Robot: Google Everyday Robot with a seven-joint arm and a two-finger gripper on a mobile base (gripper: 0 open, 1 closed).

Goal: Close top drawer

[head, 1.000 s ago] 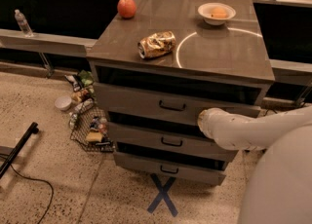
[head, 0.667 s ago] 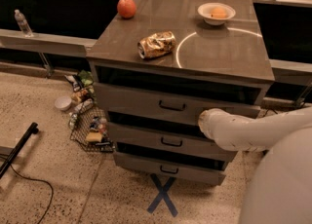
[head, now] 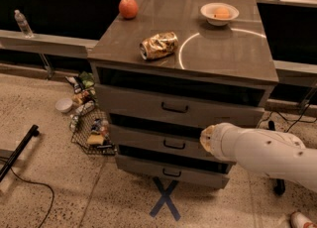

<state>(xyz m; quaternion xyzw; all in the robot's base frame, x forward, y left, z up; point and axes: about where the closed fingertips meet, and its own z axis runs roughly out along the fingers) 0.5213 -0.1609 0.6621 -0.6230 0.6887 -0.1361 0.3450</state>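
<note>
We find the top drawer (head: 133, 104) ajar, its front facing us and its long axis running sideways. The gripper (head: 208, 140) sits below the drawer's right part; we cannot tell its grip state.

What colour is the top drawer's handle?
Black bar handle on the top drawer, camera view. Gripper sits lower right of it.

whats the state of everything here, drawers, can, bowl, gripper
top drawer: partly open, dark gap above its front
middle drawer: partly open
bottom drawer: partly open
can: crushed, on its side
bowl: upright, something orange inside
gripper: at the middle drawer's right end, below the top drawer
</note>
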